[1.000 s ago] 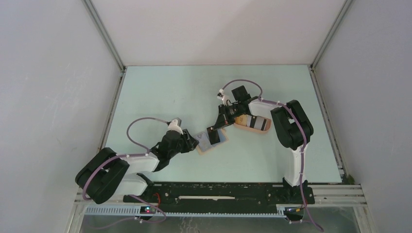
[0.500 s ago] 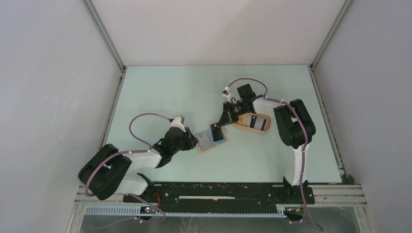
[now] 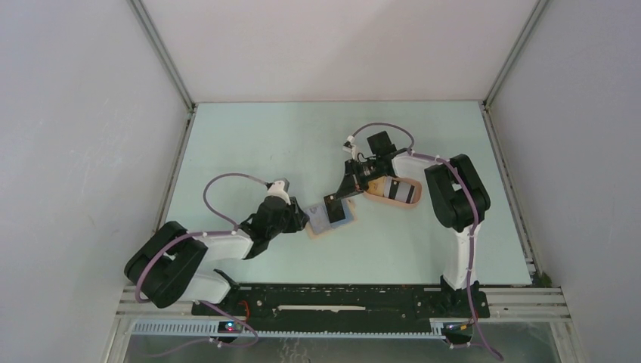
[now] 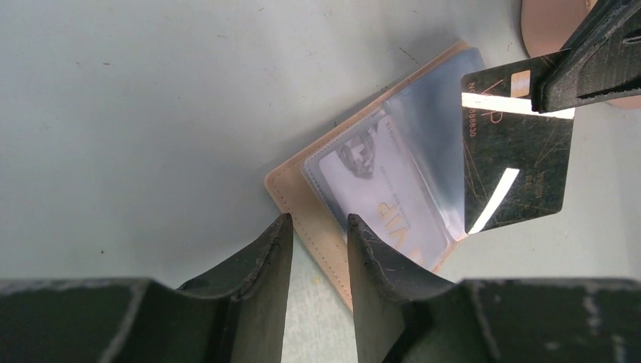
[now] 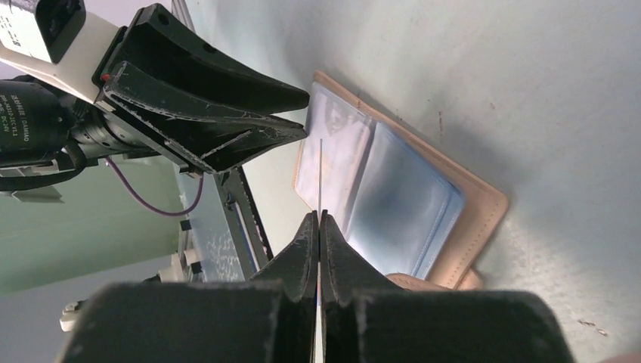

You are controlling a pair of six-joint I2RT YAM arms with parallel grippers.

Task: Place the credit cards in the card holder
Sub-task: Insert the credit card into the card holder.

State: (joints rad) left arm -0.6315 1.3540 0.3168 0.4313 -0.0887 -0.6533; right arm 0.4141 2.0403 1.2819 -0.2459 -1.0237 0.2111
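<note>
The tan card holder (image 3: 326, 227) lies open on the table, its clear sleeves up, a light VIP card (image 4: 382, 200) in the left sleeve. My right gripper (image 3: 338, 198) is shut on a black credit card (image 4: 518, 162) and holds it on edge over the holder's sleeves; the card shows edge-on in the right wrist view (image 5: 320, 174). My left gripper (image 4: 317, 223) is low at the holder's near-left edge (image 4: 291, 193), jaws narrowly apart, one finger over the tan border, the other beside it on the table. The holder also shows in the right wrist view (image 5: 472, 219).
A peach-pink oval tray (image 3: 408, 204) with more cards in it lies just right of the holder, under the right arm; its rim shows in the left wrist view (image 4: 544, 23). The enclosure walls stand on three sides.
My left gripper has crept a little right, up to the holder's edge. My right gripper has shifted slightly with the black card still in it.
</note>
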